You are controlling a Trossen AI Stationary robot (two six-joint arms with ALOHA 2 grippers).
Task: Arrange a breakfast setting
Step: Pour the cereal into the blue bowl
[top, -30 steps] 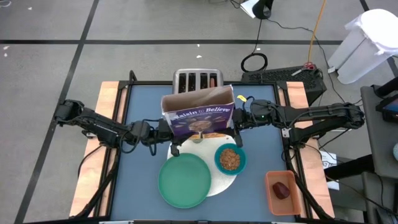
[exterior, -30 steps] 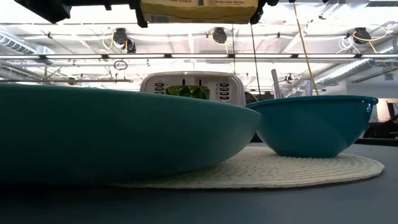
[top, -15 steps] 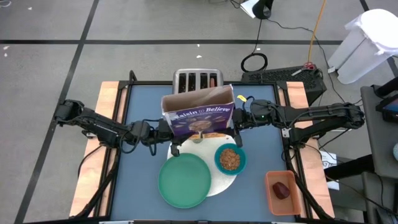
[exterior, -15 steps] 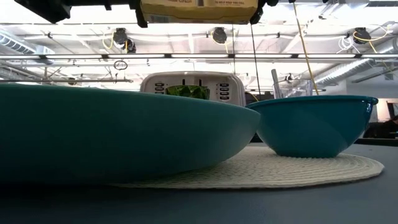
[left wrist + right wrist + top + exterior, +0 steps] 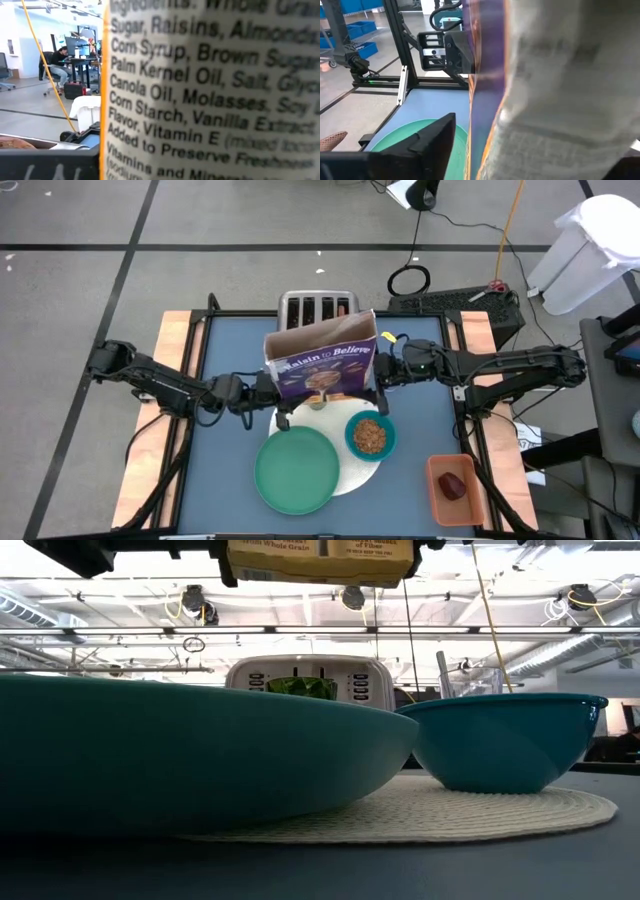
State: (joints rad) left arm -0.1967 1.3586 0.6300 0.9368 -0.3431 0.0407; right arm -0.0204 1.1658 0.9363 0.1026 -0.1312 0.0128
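Observation:
A purple cereal box (image 5: 322,365) hangs in the air over the table's middle, laid back with its open top toward the toaster. My left gripper (image 5: 272,393) is shut on its left side and my right gripper (image 5: 379,378) is opening at its right side. Below lie a white round disc (image 5: 352,472), a green plate (image 5: 296,470) resting partly on the disc, and a teal bowl (image 5: 370,435) of cereal on the disc. A dark red fruit (image 5: 453,485) lies in a brown tray. In the low view a clear glass (image 5: 458,680) stands behind the bowl and a green cup (image 5: 300,688) behind the plate. My left gripper holds the box's left narrow side, the ingredients panel (image 5: 200,100), coming level from the table's left. The box itself hides where the fingers meet it. The box is clear of the table. My right gripper has the box's right edge (image 5: 487,100) between its two fingers (image 5: 432,137), one on the purple front and one behind, coming level from the table's right. The box hangs tilted, its bottom (image 5: 315,552) high above the plate.
A silver four-slot toaster (image 5: 318,307) stands at the table's far edge, right behind the box. The brown tray (image 5: 440,500) sits at the near right corner. Bare blue table (image 5: 225,470) lies left of the plate.
The box has tipped a little as my right gripper opens. In the high view its open top has swung slightly toward the far right. In the low view more of its printed bottom end shows.

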